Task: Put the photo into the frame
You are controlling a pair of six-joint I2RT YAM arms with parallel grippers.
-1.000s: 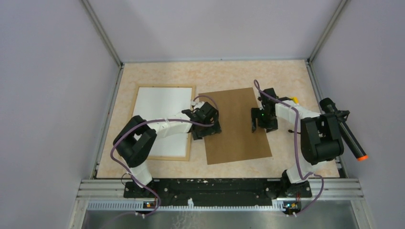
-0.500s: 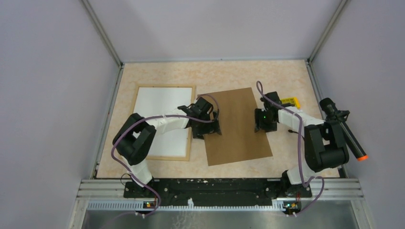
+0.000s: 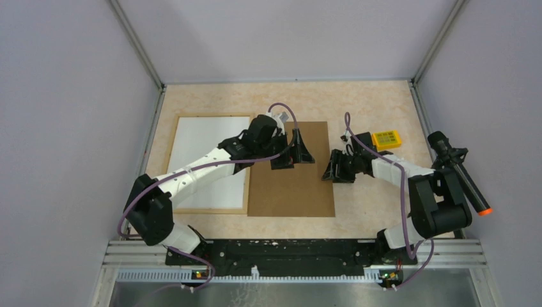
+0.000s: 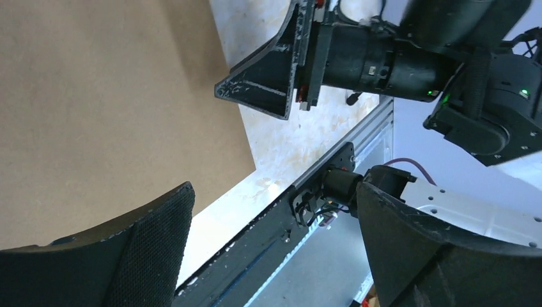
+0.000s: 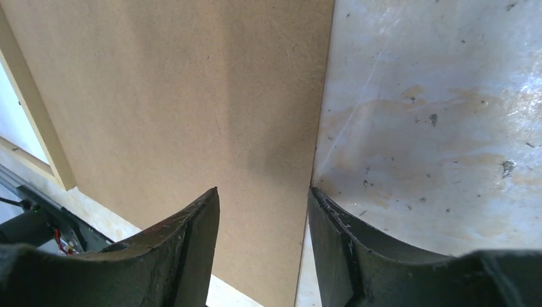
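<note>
Looking down at the desk (image 3: 371, 214), we see a light wooden frame (image 5: 38, 121) on the left with a white mat (image 3: 204, 160) lying inside it. A brown board (image 3: 291, 192) lies flat just beside the frame's right rail; we cannot tell whether they touch. The photo shows in no view, so we cannot say where it lies. Our left pincer (image 4: 275, 192) hovers wide open above the board's middle. Our right pincer (image 5: 263, 190) is partly open and empty, straddling the board's right edge with one finger over the board and the other over bare desk. We judge the step to be catching that edge. To do it well, we would slide the outer finger under the thin edge, close gently, and lift without dragging the board over the frame.
</note>
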